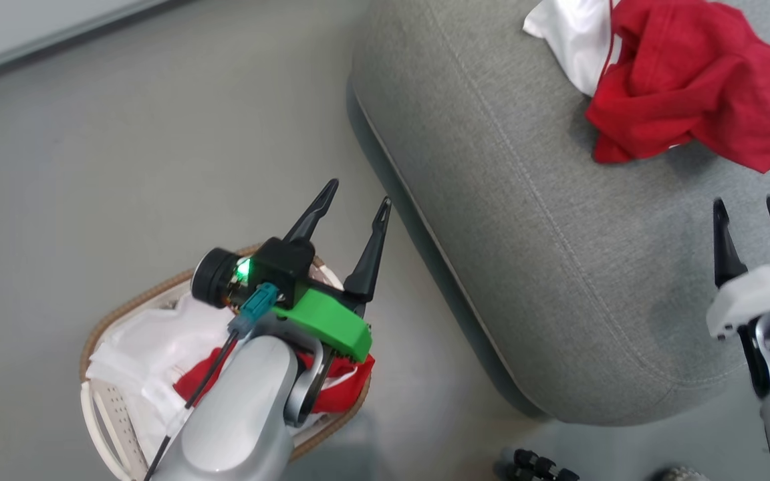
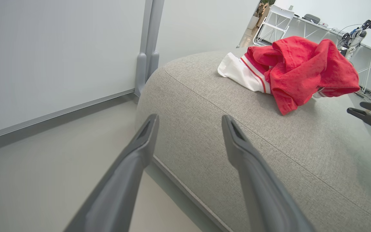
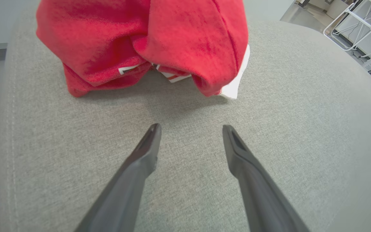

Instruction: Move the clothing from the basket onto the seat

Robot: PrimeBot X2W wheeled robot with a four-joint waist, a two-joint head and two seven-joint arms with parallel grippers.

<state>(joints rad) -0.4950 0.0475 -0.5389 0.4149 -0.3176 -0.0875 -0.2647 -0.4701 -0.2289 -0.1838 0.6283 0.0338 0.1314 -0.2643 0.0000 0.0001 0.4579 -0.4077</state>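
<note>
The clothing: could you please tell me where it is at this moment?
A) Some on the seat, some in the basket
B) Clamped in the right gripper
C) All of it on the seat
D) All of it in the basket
A: a red-and-white garment lies bunched on the seat, more red clothing sits in the basket, and the left gripper and right gripper are open and empty.

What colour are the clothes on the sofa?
The clothing is bright red with white; clearest in left wrist view.

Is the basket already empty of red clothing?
No, red clothing lies inside the basket, next to white fabric.
</note>
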